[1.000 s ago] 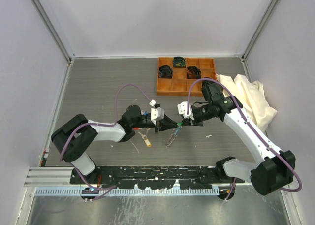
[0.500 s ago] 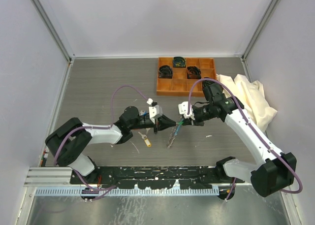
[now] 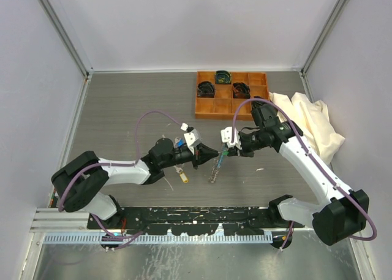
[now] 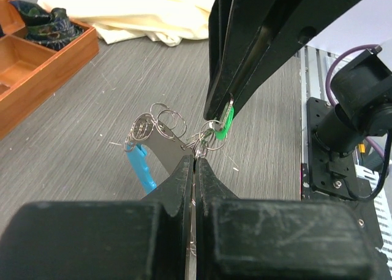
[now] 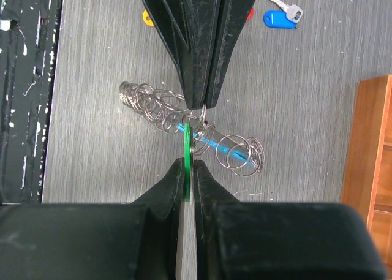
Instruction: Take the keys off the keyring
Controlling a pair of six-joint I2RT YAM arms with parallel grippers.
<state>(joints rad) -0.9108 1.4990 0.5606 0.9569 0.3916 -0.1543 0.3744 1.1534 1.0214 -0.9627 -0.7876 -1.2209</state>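
Overhead view of a grey wood-grain tabletop (image 3: pixel 122 108) with two robot arms meeting nose to nose near its middle. The left gripper (image 3: pixel 211 152) and right gripper (image 3: pixel 228 151) nearly touch. Between and just below them the keyring (image 3: pixel 214 168), a floppy silvery coil of wire loops with a light-blue plastic segment, trails down onto the table. A loose silver key with a yellow tag (image 3: pixel 184 177) lies just beside the left gripper, on its near side. Well behind the grippers sits an orange compartmented tray (image 3: pixel 199 114) holding dark items. A crumpled cream cloth (image 3: pixel 309 124) lies to its right, under the right arm.

The left wrist view shows the left gripper's black fingers (image 4: pixel 184 176) pressed together on a thin wire loop of the keyring. The right gripper's fingers come down from above, clamped on the green plastic tag of a key (image 4: pixel 224 122) that is hooked to the coil.

The right wrist view shows the opposite side. The green tag is edge-on between the right gripper's closed fingers (image 5: pixel 205 182), and the coil stretches across the table behind. Only this view shows a loose blue-tagged key (image 5: pixel 278 16) and the edge of a red tag (image 5: pixel 249 13), the latter partly hidden behind the left gripper.
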